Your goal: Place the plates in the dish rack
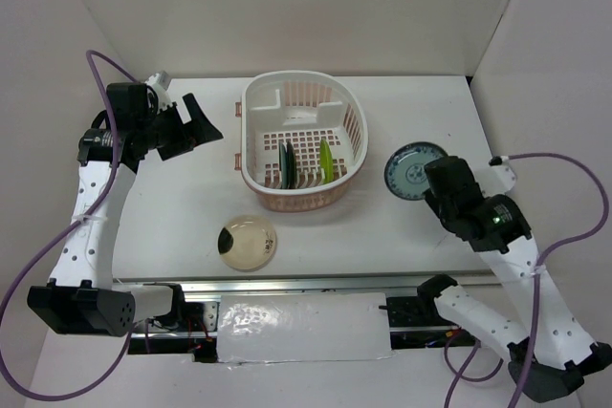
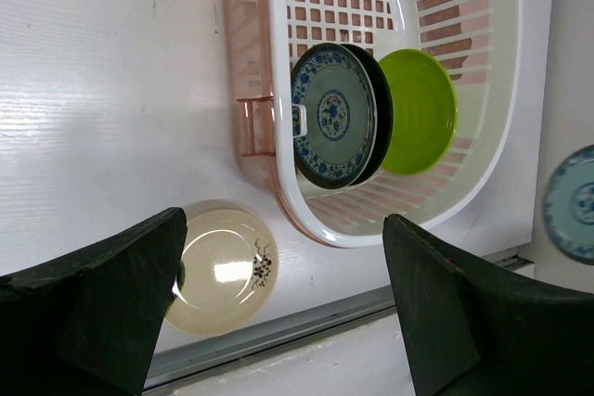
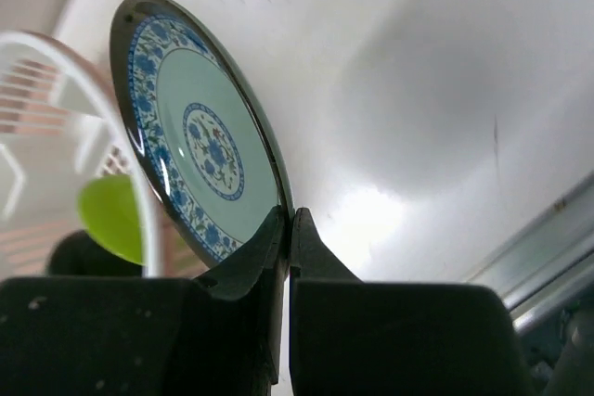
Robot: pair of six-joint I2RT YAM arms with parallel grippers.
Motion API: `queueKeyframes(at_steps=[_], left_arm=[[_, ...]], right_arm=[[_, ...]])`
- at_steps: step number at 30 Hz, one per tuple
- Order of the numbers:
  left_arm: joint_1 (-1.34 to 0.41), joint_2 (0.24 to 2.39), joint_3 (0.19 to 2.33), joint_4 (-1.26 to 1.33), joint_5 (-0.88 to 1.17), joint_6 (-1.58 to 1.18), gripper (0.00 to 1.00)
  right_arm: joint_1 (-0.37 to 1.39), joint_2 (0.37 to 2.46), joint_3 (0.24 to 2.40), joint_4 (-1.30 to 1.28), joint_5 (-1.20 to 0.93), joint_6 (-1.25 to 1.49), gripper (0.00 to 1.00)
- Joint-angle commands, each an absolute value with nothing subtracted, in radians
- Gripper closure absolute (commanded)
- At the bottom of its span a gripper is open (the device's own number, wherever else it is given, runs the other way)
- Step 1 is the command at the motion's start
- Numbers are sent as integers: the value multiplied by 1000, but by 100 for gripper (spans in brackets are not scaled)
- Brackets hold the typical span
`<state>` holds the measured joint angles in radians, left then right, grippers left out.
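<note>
Pink-and-white rack, lime-green plate, black plate, 2 teal blue-floral plates, dark-patched tan plate.

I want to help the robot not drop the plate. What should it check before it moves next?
1. Grip: the right gripper is shut on the rim of the blue patterned plate: ok.
2. Is that plate lifted off the table: ok.
3. Free room in the dish rack beside the lime-green plate: ok.
4. Path: the left gripper is open and left of the rack, out of the way: ok.
5. All plates loaded: not ok, the tan plate lies on the table in front of the rack.
</note>
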<state>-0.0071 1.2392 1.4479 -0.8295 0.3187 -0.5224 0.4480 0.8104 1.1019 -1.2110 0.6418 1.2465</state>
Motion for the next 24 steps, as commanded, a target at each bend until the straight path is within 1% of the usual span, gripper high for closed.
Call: queueKeyframes(at_steps=[1,3,4,5,6,7,8,9,10,11,12,16,18,21,24], left_arm=[[-2,1230,1471,-808,314,-500,1],[-2,1233,1479,-814,304,-502,1],[-2,1235,1480,-815,299,-502,1],[-2,1235,1482,-818,295,-502,1],[-3,1235,1480,-821,287,-502,1],[-2,1232,1480,-821,282,-500,1],[-3,1230,1480,-822,278,-500,1],[-2,1232,1479,-824,273,-502,1],[-3,1223,1479,-828,255,-508,1],[-2,1215,1470,-827,247,-512,1],[24,1198,1465,-821,241,-514,1],[26,1178,1454,-818,232,-514,1],[28,1181,1451,-822,235,-514,1],[28,1181,1447,-819,238,-514,1],[28,1183,1448,-816,241,-515,1]], right_arm=[[491,897,1297,-1231,833,1125,100],[561,958,1428,-1178,851,1048,100],[584,1044,1477,-1181,870,993,100],[644,1098,1587,-1215,886,982,100],[673,1150,1648,-1241,911,976,100],[704,1267,1708,-1276,969,979,100],[734,1329,1779,-1317,1001,989,100],[783,1385,1901,-1389,1026,992,100],[807,1485,1958,-1423,1063,1005,100],[822,1532,2052,-1442,1072,987,100],[848,1566,2087,-1440,1077,961,100],[873,1693,2202,-1391,1043,879,100],[880,1756,2253,-1411,1043,867,100],[887,1825,2278,-1442,1063,864,100],[885,1851,2222,-1443,1063,882,100]])
